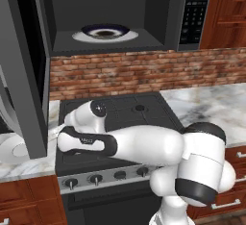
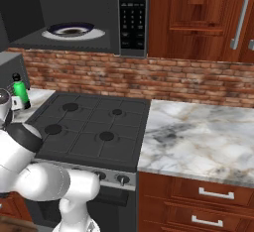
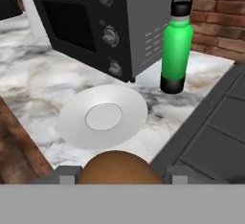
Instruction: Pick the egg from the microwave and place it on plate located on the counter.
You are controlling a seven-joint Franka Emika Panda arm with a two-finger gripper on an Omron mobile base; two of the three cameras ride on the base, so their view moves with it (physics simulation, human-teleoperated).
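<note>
1. The egg [image 3: 118, 167] sits at the bottom of the hand view, its brown rounded top rising between the two dark tips of the pincer [image 3: 119, 174], one tip on each side of it.
2. The pincer is clenched on the egg, holding it off the surface, above the tabletop [image 3: 43, 82].
3. Beyond the egg in the hand view lies the plate [image 3: 103, 117], white and round with a raised rim, flat on the marble tabletop; the egg is near the plate's closer rim but apart from it, not over its middle.
4. A green bottle [image 3: 175, 46] with a black cap and black base stands upright on the tabletop, beside the plate and close to the brick wall.
5. A dark toaster oven [image 3: 91, 22] with three knobs stands behind the plate, its front corner near the plate's far rim.
6. The black stove top [image 3: 210, 132] borders the tabletop on the bottle's side.
7. In the left base view the arm [image 1: 139, 144] reaches left across the front of the stove towards the tabletop's left part, where the plate's white edge shows.
8. The microwave [image 1: 110, 12] hangs above the stove with its door open; a dark-centred dish [image 1: 105, 31] with a blue and white rim rests on its turntable.
</note>
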